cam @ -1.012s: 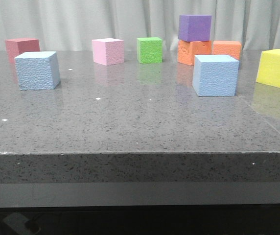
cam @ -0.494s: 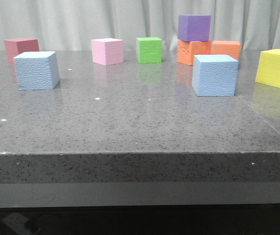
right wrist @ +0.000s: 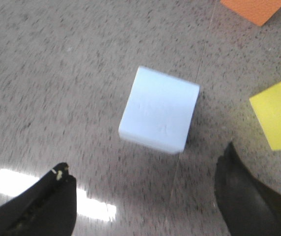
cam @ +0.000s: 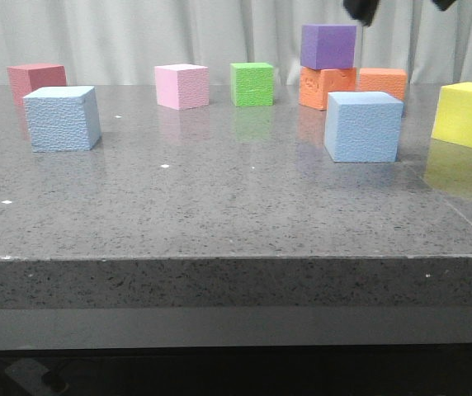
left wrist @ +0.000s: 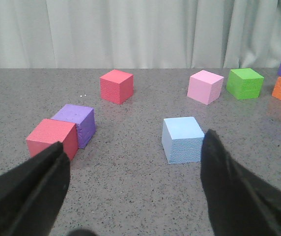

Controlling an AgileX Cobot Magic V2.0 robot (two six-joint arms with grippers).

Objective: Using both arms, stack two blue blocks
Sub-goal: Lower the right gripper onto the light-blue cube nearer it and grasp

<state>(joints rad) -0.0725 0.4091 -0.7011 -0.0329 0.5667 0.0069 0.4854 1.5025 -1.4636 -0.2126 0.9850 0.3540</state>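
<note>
Blue blocks (cam: pixel 63 119) (cam: pixel 363 125) sit well apart on table (cam: pixel 219 206), unstacked; right gripper (right wrist: pixel 145 196) spread above right block, left gripper (left wrist: pixel 133 182) spread, facing left block; approach step, next: descend, straddle, close.

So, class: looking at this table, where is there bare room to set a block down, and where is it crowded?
The widest bare stretch of table lies along the near edge, in front of the left blue block and right blue block, and between them. The back right is crowded: purple block stacked on an orange block, a second orange block alongside, yellow block close by.
</note>
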